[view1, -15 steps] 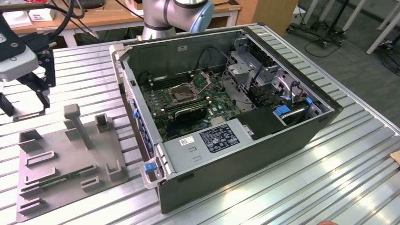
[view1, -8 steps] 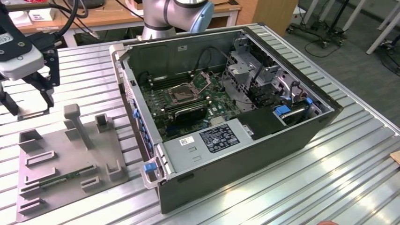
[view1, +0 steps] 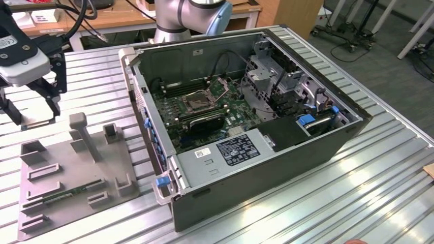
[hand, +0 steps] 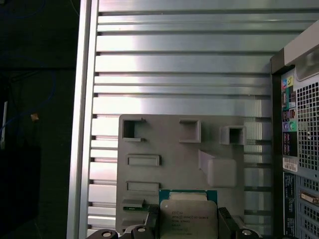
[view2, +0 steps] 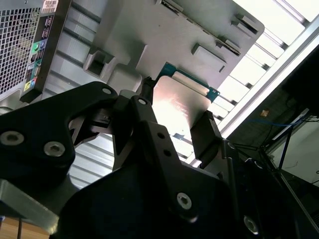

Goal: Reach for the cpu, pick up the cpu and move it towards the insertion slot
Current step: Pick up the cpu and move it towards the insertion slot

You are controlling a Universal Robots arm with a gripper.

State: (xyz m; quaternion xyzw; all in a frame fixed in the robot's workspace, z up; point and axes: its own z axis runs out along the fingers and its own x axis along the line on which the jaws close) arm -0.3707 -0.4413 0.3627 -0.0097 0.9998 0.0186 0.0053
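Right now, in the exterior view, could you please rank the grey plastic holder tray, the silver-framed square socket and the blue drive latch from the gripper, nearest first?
From the gripper holding the cpu:
1. Grey plastic holder tray: the exterior view's left.
2. Silver-framed square socket: mid-case.
3. Blue drive latch: the exterior view's right.

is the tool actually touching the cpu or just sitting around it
Touching. In the second wrist view the tool has its fingers flush against opposite edges of the cpu, with no gap on either side; the first wrist view agrees.
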